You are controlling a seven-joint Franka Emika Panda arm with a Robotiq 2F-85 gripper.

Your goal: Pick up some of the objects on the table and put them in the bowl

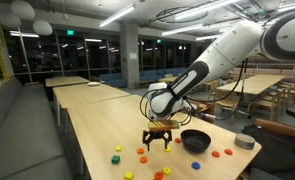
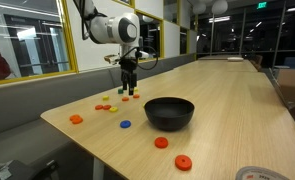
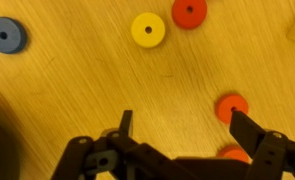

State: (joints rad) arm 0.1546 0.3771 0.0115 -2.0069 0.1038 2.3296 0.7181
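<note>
Small orange plastic disc (image 3: 231, 107) looks light, stiff and low; pinch it across the rim. Pincer (image 3: 182, 118) hangs spread, empty, above the pale wooden table (image 3: 77, 90).

1. The bowl (image 1: 195, 141) stands on the table (image 1: 92, 105), towards its near end in an exterior view.
2. The end effector (image 1: 157, 143) hangs above the table just beside the bowl, apart from it.
3. The objects (image 1: 117, 157) lie scattered on the table, under and around the end effector and on both sides of the bowl.
4. A tape roll (image 1: 245, 142) lies on the table on the bowl's far side from the end effector.
5. In the wrist view one disc (image 3: 231, 107) lies just beside a finger, and three other discs (image 3: 147, 29) lie farther ahead.
</note>
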